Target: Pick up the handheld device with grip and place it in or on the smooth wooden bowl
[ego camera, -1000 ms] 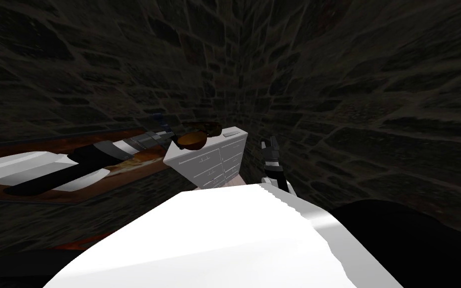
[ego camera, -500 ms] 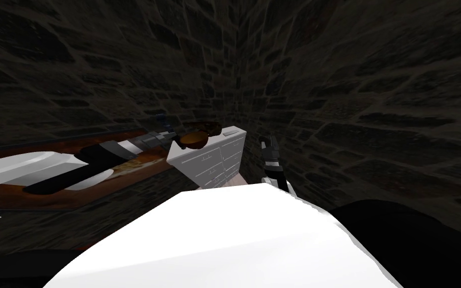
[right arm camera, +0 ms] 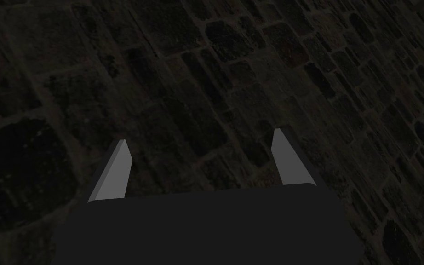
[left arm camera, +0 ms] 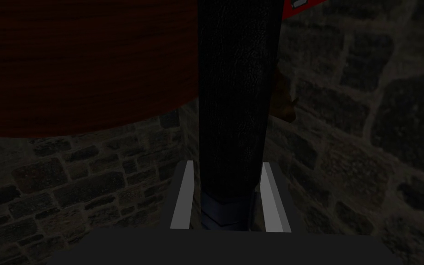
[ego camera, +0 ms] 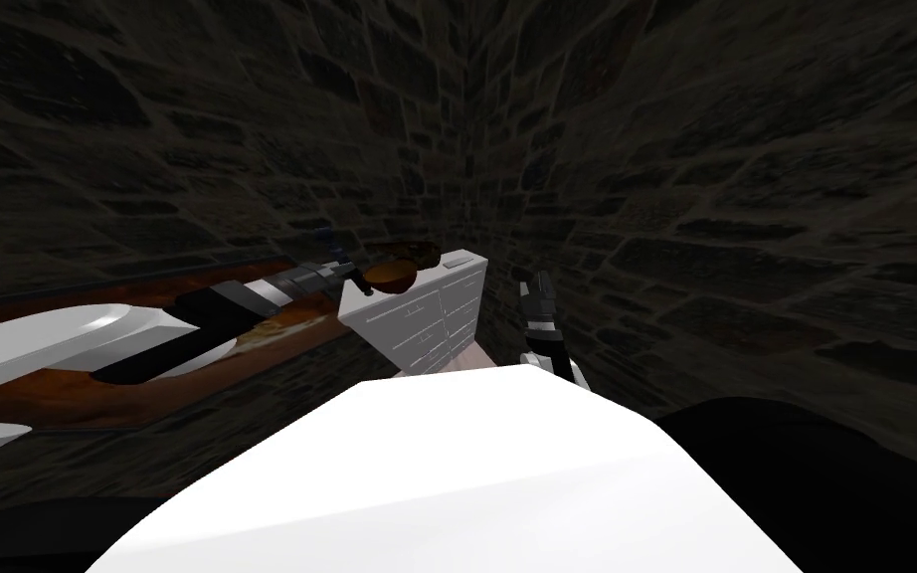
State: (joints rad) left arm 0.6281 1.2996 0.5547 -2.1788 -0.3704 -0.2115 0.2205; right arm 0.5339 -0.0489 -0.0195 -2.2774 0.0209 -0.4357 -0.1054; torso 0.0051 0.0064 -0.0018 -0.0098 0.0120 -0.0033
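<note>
Two fingers of my left end effector (left arm camera: 227, 164) are clamped on the black handheld device (left arm camera: 236, 92), just beside the brown wooden bowl (ego camera: 390, 274) on the white drawer cabinet (ego camera: 427, 318). I should carry it above the rim, then lower gently. My right end effector (right arm camera: 199, 136) has fingers apart.

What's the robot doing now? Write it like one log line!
left gripper: shut on black textured-grip handheld device | held beside smooth brown wooden bowl | right gripper: open
</note>
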